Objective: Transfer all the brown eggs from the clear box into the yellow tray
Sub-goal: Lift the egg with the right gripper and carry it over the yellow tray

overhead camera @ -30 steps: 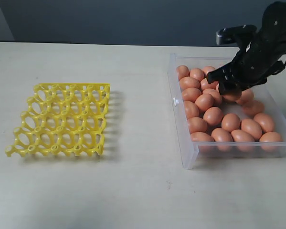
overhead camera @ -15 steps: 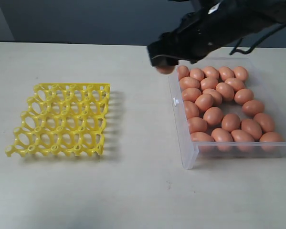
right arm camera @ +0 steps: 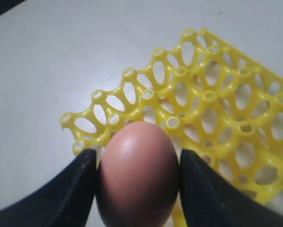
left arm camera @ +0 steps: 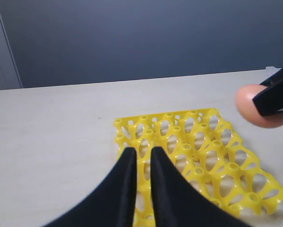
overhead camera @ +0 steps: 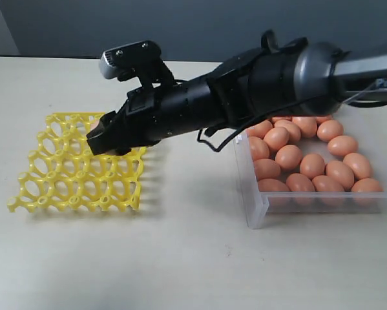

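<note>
My right gripper (overhead camera: 109, 139) has reached across the table and hangs over the right part of the yellow tray (overhead camera: 57, 174), above its far cups. It is shut on one brown egg (right arm camera: 139, 172), which fills the space between the two black fingers. The same egg (left arm camera: 254, 106) shows in the left wrist view, held above the tray (left arm camera: 198, 142). In the exterior view the arm hides it. The other brown eggs (overhead camera: 309, 165) lie in the clear box (overhead camera: 256, 210) on the right. My left gripper (left arm camera: 140, 153) is shut on nothing, well away from the tray.
The yellow tray's cups (right arm camera: 217, 113) hold nothing. The right arm's thick black body (overhead camera: 258, 84) spans the table between tray and box, covering the box's far part. Bare tabletop (overhead camera: 193, 258) lies in front of both.
The right arm has carried the egg from over the box leftward across the table, and now holds it over the tray. The eggs in the box have not moved.
</note>
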{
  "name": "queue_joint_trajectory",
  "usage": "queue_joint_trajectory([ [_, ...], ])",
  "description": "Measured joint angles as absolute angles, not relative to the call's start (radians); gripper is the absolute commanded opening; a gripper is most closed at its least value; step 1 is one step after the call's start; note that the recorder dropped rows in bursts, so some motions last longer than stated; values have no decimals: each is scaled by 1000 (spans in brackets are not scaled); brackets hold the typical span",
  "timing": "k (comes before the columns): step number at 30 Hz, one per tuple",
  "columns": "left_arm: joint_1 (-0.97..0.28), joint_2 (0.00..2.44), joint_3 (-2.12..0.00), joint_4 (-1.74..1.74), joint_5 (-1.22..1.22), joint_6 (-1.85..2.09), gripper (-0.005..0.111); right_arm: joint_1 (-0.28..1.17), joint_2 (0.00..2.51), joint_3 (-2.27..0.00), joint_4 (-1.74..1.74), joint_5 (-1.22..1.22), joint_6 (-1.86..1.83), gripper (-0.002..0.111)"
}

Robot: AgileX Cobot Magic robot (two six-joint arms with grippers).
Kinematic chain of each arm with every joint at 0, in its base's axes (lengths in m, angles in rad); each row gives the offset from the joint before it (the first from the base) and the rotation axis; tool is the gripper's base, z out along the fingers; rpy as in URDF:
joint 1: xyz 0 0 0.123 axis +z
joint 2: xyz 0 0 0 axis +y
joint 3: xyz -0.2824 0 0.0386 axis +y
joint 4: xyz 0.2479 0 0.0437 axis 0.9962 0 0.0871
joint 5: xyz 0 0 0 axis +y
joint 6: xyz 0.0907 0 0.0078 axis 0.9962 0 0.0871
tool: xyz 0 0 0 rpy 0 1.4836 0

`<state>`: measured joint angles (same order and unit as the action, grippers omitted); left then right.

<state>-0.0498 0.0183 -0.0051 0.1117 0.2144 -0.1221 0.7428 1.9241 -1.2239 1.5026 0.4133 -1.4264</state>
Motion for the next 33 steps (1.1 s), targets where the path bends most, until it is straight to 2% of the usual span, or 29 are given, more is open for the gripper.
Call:
queue_joint_trajectory([
  [4,-50,18,-5,112,214,-122,12,743,1991,-1212,1698,514,-1715,-1],
  [17,-50,18,-5,112,214,-122,12,699,2039,-1173,1735,584,-1874,-1],
  [29,-50,18,-5,112,214,-122,12,507,2070,-1161,1735,988,-1917,-1],
  [33,-50,18,-5,112,214,-122,12,499,2024,-1159,1735,810,-1728,-1],
])
